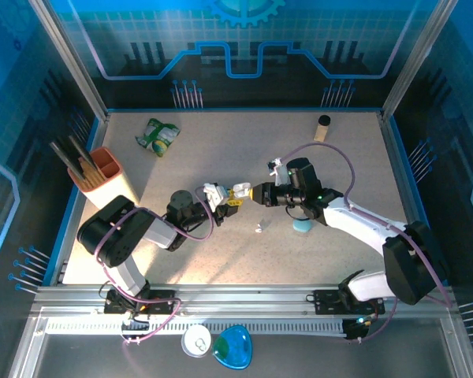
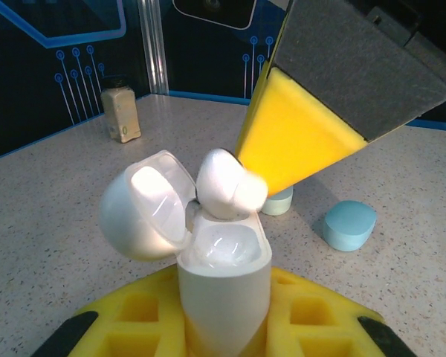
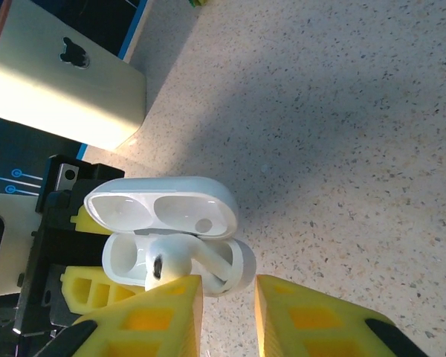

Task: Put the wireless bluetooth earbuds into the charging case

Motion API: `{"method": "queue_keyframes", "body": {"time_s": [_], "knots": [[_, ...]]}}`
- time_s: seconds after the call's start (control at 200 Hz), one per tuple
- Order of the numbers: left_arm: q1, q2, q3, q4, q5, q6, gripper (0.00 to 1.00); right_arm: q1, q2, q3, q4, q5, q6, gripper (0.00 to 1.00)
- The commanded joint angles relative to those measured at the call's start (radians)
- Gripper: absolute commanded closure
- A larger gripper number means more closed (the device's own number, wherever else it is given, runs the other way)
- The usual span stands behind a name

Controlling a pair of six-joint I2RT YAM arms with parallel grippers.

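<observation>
My left gripper [image 2: 224, 316] is shut on the white charging case [image 2: 223, 271], holding it upright with its lid [image 2: 143, 206] flipped open. One white earbud [image 2: 231, 184] sits tilted in the case's far socket, head up. In the right wrist view its stem lies in the case [image 3: 236, 269] and its head [image 3: 167, 262] rests against one yellow fingertip [image 3: 180, 291]. My right gripper [image 3: 229, 296] is open, bare table showing between its fingers. Both grippers meet at mid-table [image 1: 236, 193]. Another tiny white earbud [image 1: 259, 228] lies on the table.
A teal pebble-shaped case [image 2: 349, 224] and a pale teal piece [image 2: 278, 202] lie by the right arm. A white box [image 3: 59, 82], an orange holder [image 1: 102, 168], a green packet [image 1: 158, 135] and a cork cylinder [image 1: 323, 126] stand farther off.
</observation>
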Motion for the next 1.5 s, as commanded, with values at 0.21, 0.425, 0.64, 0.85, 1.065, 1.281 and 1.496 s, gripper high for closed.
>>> {"method": "queue_keyframes", "body": {"time_s": [0.21, 0.425, 0.64, 0.85, 1.065, 1.281, 1.496], "knots": [[0.000, -0.006, 0.019, 0.021, 0.027, -0.018, 1.00, 0.009, 0.000, 0.030, -0.036, 0.043, -0.014, 0.73], [0.002, 0.000, 0.024, 0.022, 0.031, -0.024, 1.00, 0.005, -0.023, 0.030, -0.060, 0.057, -0.027, 0.73], [0.014, 0.025, 0.022, 0.054, 0.030, -0.022, 1.00, -0.009, -0.083, 0.012, -0.049, 0.049, -0.062, 0.71], [0.031, 0.039, 0.021, 0.071, 0.034, -0.023, 1.00, -0.008, -0.074, 0.028, -0.079, 0.031, -0.089, 0.48], [0.090, 0.025, -0.003, 0.071, 0.030, -0.026, 1.00, 0.018, -0.054, 0.048, -0.291, 0.136, -0.132, 0.41], [0.139, 0.006, -0.021, 0.071, 0.028, -0.025, 1.00, 0.048, 0.085, 0.086, -0.412, 0.105, -0.129, 0.50], [0.159, -0.021, -0.045, 0.071, 0.023, -0.022, 1.00, 0.097, 0.253, 0.179, -0.424, 0.077, -0.136, 0.60]]}}
